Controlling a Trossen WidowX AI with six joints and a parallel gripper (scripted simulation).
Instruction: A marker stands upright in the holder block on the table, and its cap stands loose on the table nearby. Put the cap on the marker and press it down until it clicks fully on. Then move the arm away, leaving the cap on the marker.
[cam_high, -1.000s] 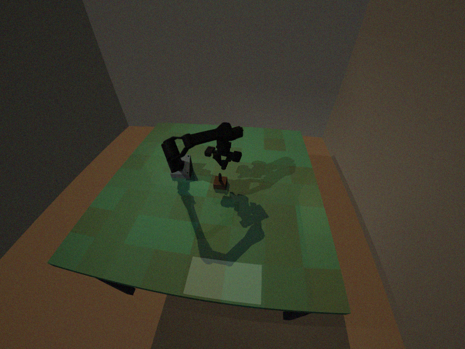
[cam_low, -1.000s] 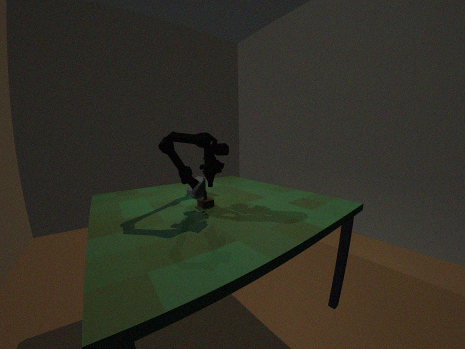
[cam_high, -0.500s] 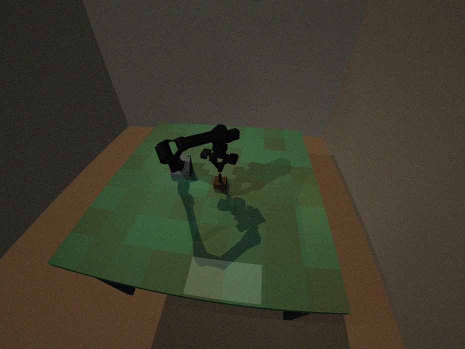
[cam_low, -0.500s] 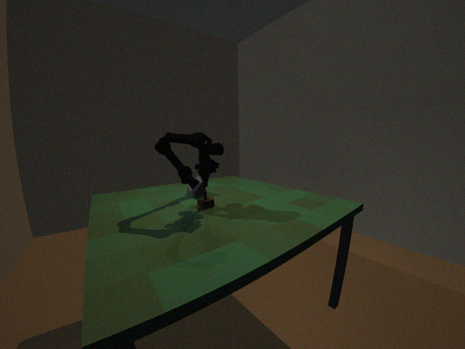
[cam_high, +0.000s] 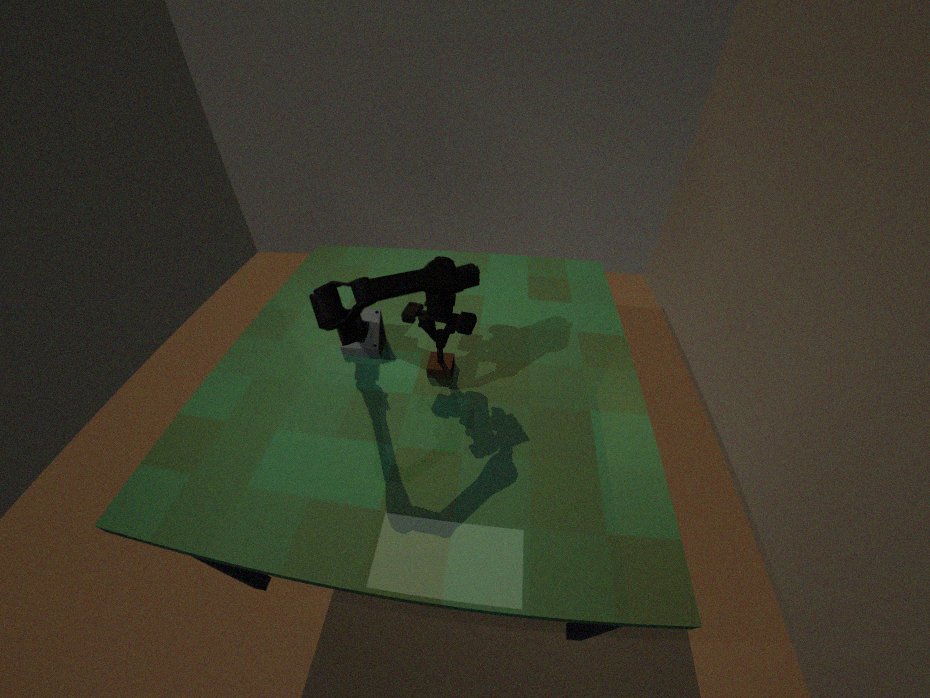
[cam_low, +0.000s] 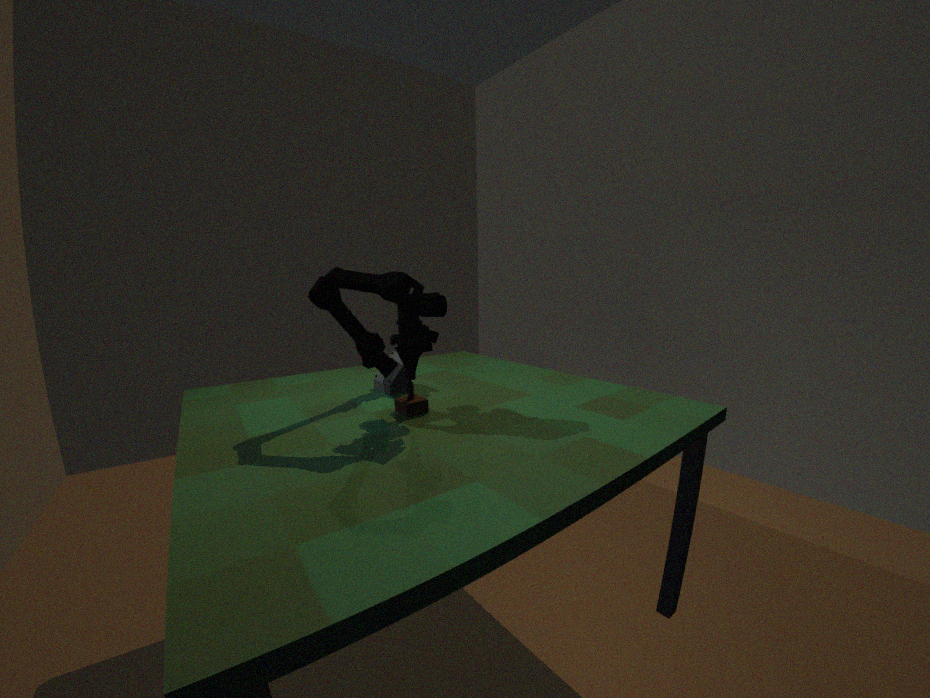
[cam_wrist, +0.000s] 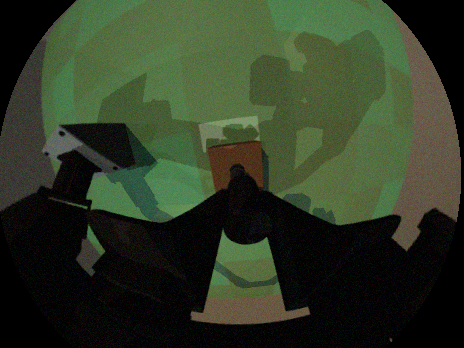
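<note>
Top view gives us the green surface (cam_high: 225, 450) first, with the dark arm (cam_high: 390, 285) reaching from its base at about 10 o'clock of the holder block (cam_high: 440, 365). The gripper (cam_high: 438, 339) hangs straight over that small orange-brown block, close above it. In the wrist view the block (cam_wrist: 235, 158) sits at 12 o'clock of the dark cap (cam_wrist: 242, 205), which the gripper (cam_wrist: 242, 229) pinches between its fingers; the marker itself is hidden behind the cap, so we cannot tell whether they touch yet.

We judge the cap a light, stiff, smooth plastic piece, likely to slip or tilt if pushed off-axis. The hold on its sides, near the upper half, seems right to us: it leaves the open mouth free to slide down over the marker while we press straight down.
</note>
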